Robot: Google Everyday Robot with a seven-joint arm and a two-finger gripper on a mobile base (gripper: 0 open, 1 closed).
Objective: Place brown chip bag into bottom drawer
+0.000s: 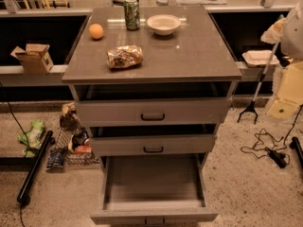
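Observation:
The brown chip bag (pixel 124 56) lies on its side on the grey cabinet top (pixel 189 56), toward the front left. The bottom drawer (pixel 154 183) is pulled out far, and its plain grey floor is bare. My gripper (pixel 273 32) hangs at the right edge of the view, off the cabinet's right side and well away from the bag, with nothing seen in it.
An orange fruit (pixel 96 31), a green can (pixel 131 14) and a white bowl (pixel 164 24) stand at the back of the top. The two upper drawers (pixel 152 111) are slightly open. Snack bags (pixel 71 136) lie on the floor at left, cables (pixel 265 145) and a grabber stick (pixel 258 89) at right.

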